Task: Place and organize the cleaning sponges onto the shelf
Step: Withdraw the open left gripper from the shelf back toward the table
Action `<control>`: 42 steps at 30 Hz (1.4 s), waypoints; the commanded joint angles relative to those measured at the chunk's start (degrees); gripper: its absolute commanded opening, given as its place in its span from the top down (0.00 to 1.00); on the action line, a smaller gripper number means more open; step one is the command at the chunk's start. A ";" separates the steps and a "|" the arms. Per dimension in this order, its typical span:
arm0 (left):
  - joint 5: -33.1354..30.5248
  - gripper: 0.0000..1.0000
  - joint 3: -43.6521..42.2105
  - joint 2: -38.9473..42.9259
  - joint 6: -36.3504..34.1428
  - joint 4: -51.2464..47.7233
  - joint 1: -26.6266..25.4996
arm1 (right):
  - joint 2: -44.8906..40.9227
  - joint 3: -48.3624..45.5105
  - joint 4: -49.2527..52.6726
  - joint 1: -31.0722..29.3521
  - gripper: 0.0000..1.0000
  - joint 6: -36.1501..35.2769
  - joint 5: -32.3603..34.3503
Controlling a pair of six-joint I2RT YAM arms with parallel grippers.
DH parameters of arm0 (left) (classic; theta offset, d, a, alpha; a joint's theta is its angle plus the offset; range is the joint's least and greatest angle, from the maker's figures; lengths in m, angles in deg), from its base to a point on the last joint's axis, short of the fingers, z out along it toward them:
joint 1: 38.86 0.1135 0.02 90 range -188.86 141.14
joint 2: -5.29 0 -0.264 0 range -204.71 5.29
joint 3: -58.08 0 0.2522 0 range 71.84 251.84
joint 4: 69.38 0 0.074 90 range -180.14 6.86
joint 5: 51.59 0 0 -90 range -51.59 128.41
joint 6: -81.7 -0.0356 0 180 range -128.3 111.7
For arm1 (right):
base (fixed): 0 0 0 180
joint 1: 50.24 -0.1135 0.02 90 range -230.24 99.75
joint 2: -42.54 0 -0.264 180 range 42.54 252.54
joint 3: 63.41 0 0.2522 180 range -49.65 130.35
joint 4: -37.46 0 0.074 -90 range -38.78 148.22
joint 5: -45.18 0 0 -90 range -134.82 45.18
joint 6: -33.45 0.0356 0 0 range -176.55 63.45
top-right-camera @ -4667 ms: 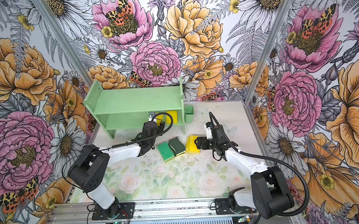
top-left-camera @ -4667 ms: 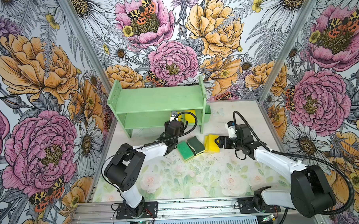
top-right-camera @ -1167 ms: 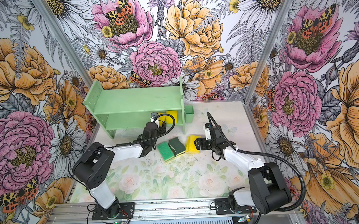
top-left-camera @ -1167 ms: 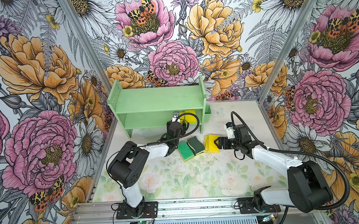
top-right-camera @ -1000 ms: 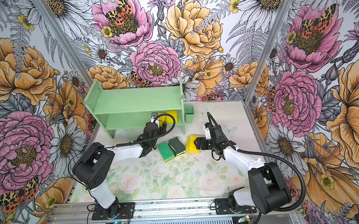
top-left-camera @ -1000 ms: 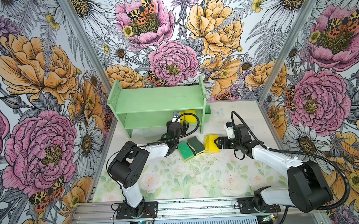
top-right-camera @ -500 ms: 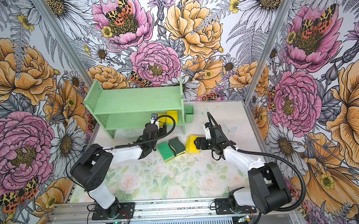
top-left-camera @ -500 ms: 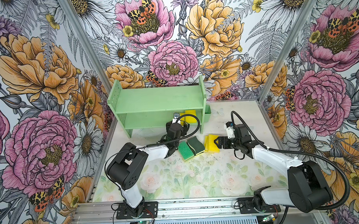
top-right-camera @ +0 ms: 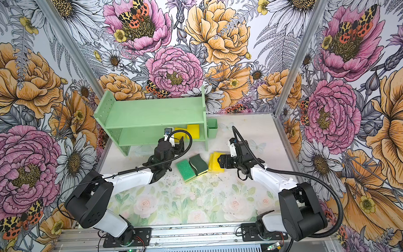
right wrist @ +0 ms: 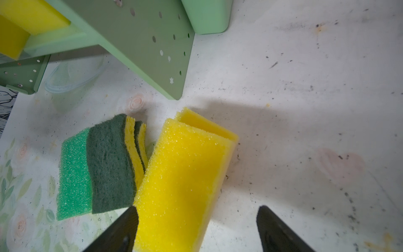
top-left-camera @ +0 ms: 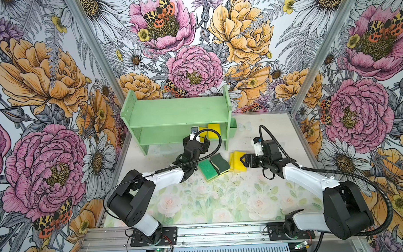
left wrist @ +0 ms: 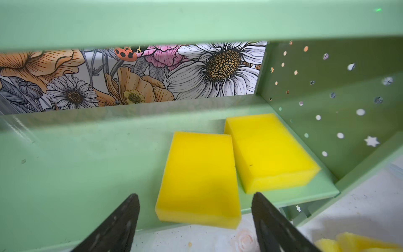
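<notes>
Change: a plain yellow rectangular foam sponge [left wrist: 198, 174] now lies free on the lower tier [left wrist: 87, 157] of the pale mint-green wooden shelf [top-left-camera: 179, 109]; a second ago it was enclosed by the left jaws, which have since been widened.
Meaning: a second sponge is judged delivered. It is laid just beside another yellow foam block [left wrist: 268, 150], which sits by the hole-dotted side panel [left wrist: 340, 91].
Left arm [top-left-camera: 165, 176]: stretched low towards the shelf front. The left jaws are parted wider than the sponge, empty, just short of its near end.
Right arm [top-left-camera: 308, 178]: reached inwards, low over the white desk [top-left-camera: 276, 128]. The right jaws are spread wide about the upper one of two stacked yellow sponges [right wrist: 183, 174], not closed on it.
Remaining: a bright-green-topped sponge [top-left-camera: 206, 169] and wavy dark-green-topped sponges [top-left-camera: 220, 162] are left touching on the desk before the shelf.
</notes>
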State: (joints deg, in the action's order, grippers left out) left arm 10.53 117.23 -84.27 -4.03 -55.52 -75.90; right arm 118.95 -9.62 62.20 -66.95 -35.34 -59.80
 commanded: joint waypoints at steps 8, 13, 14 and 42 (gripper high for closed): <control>-2.71 0.17 -3.07 8.49 1.70 -7.30 -2.78 | -3.67 -0.22 -0.30 -0.60 0.13 -0.03 0.39; 2.27 0.13 0.17 14.49 6.10 -21.60 -1.52 | -4.27 -0.13 -0.25 -0.65 0.13 -0.03 -0.13; 3.64 0.12 0.53 15.64 6.86 -23.71 -1.08 | -4.48 -0.21 -0.22 -0.62 0.13 0.00 -0.15; 60.85 0.01 -11.55 4.56 32.86 13.30 14.74 | -8.80 -1.88 1.03 -0.47 0.12 -3.98 1.40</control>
State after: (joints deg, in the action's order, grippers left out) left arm 64.06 105.95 -76.73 23.58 -54.87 -62.76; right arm 111.86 -10.87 62.90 -67.22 -37.94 -59.39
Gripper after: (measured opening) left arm 0.987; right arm 0.883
